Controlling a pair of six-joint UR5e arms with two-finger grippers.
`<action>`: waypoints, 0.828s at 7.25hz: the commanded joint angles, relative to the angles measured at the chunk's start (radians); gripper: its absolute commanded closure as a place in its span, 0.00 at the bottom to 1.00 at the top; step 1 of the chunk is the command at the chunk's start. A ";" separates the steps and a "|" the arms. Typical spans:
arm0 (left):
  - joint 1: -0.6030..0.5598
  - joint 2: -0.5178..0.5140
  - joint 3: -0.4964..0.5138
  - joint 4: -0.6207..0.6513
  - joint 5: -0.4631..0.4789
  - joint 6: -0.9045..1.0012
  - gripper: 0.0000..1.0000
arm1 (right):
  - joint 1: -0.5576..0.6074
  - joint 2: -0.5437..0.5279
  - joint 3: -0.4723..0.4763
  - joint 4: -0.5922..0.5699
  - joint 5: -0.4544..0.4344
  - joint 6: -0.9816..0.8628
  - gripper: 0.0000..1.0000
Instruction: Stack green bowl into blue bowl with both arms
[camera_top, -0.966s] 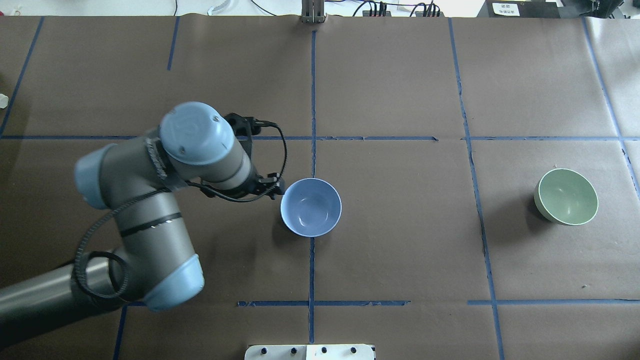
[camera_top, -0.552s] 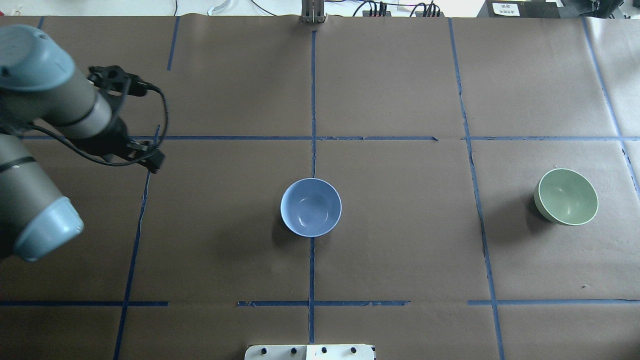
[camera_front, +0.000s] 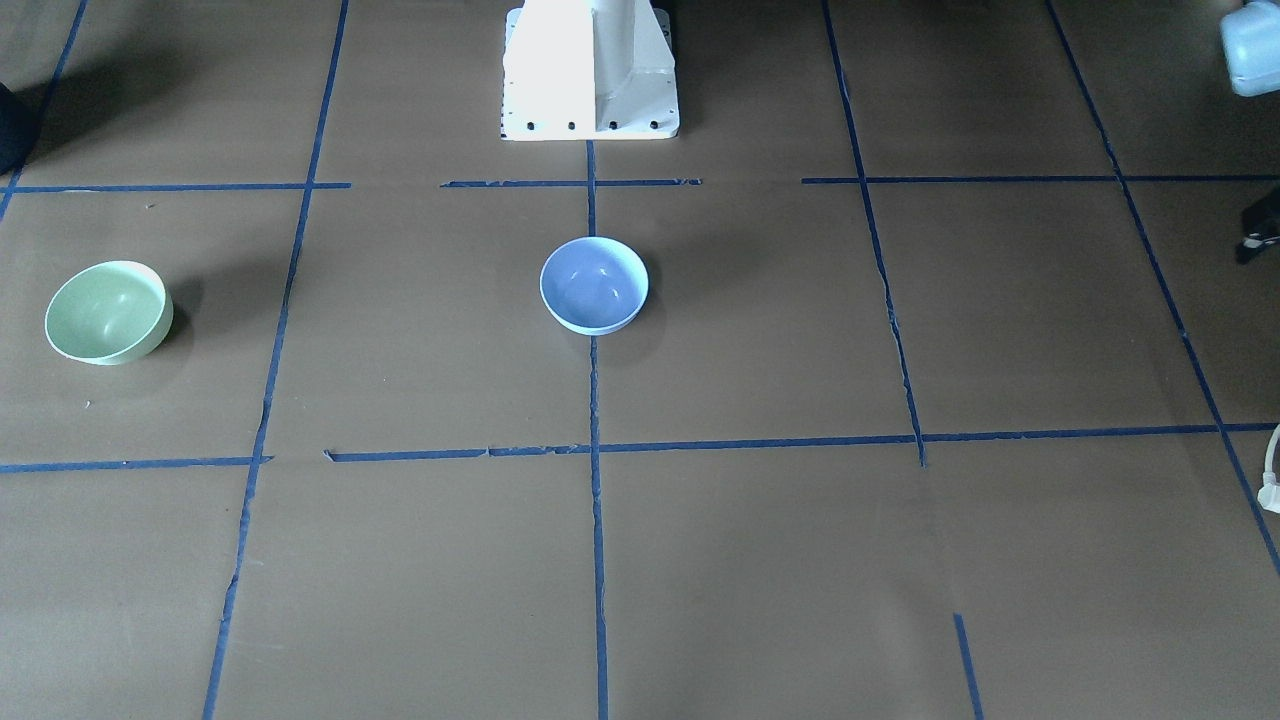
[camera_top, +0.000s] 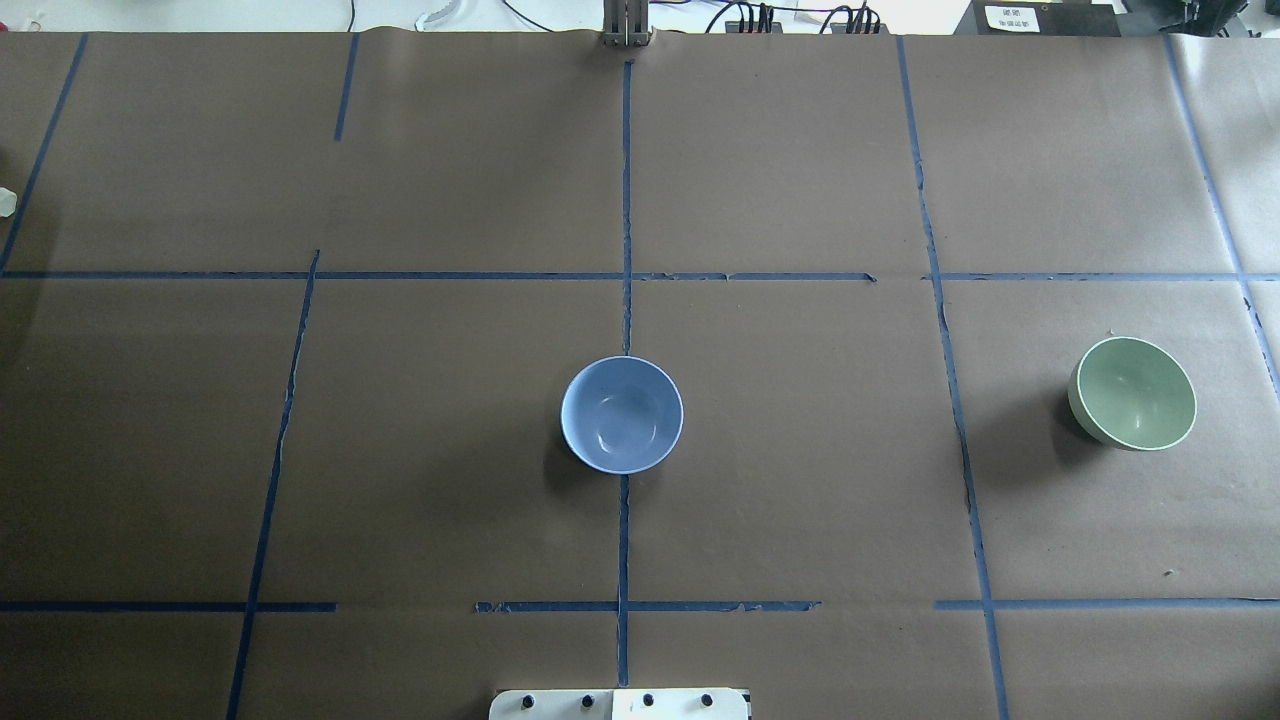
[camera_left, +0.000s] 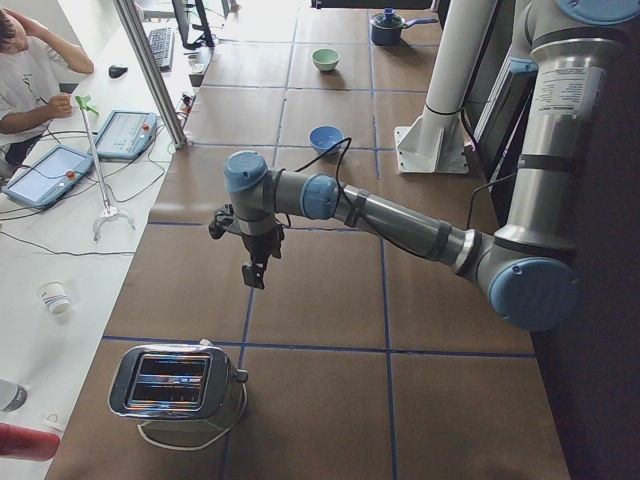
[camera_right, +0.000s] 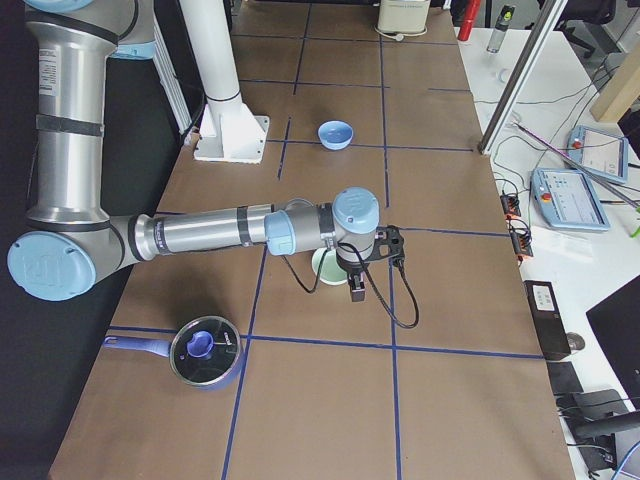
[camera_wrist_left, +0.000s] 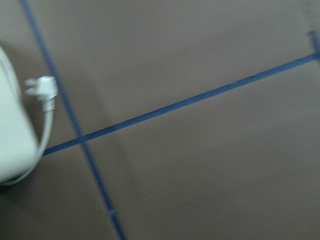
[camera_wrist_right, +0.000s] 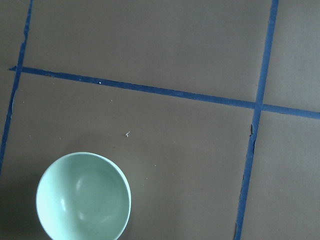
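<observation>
The blue bowl (camera_top: 622, 414) stands upright and empty at the table's centre; it also shows in the front view (camera_front: 594, 285). The green bowl (camera_top: 1132, 393) stands upright and empty at the table's right end (camera_front: 108, 311). Neither arm shows in the overhead view. My left gripper (camera_left: 255, 270) hangs above the table's left end, far from both bowls. My right gripper (camera_right: 358, 290) hovers high near the green bowl (camera_right: 326, 268), which lies at the lower left of the right wrist view (camera_wrist_right: 83, 196). I cannot tell whether either gripper is open or shut.
A toaster (camera_left: 175, 385) stands at the table's left end, its white plug (camera_wrist_left: 42, 90) lying on the paper. A dark pot with a lid (camera_right: 205, 350) sits at the right end. The white pedestal base (camera_front: 590, 70) stands at the robot's side. An operator (camera_left: 30, 75) sits beside the table.
My left arm has drawn back from beside the blue bowl toward the table's left end and has left the overhead view. Both bowls have stayed in place.
</observation>
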 joint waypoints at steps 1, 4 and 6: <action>-0.115 0.147 0.033 -0.109 -0.019 0.071 0.00 | -0.054 0.014 0.029 0.007 -0.003 0.107 0.00; -0.119 0.237 0.013 -0.149 -0.103 0.114 0.00 | -0.201 -0.052 0.028 0.235 -0.099 0.355 0.00; -0.119 0.228 0.013 -0.150 -0.103 0.105 0.00 | -0.284 -0.090 -0.041 0.494 -0.123 0.511 0.02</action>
